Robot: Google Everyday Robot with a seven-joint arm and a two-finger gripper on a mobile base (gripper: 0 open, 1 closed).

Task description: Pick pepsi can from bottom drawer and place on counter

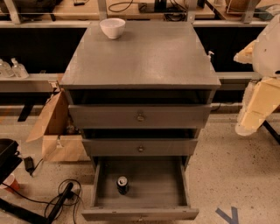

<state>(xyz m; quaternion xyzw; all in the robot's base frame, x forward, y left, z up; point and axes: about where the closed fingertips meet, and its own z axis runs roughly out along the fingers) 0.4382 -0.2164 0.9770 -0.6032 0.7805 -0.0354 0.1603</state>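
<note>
The grey three-drawer cabinet stands in the middle of the camera view. Its bottom drawer (140, 213) is pulled open toward me. The pepsi can (122, 184) stands upright inside it, left of the middle and near the front, silver top up. The counter (144, 57) is the flat grey cabinet top. My gripper (251, 118), cream and white, hangs at the right edge of the view. It is to the right of the cabinet higher than the counter, well away from the can and holding nothing.
A white bowl (112, 27) sits at the counter's back left. An open cardboard box (57, 131) leans against the cabinet's left side. Cables (65, 197) lie on the floor at the lower left. A wooden workbench (131, 11) runs behind.
</note>
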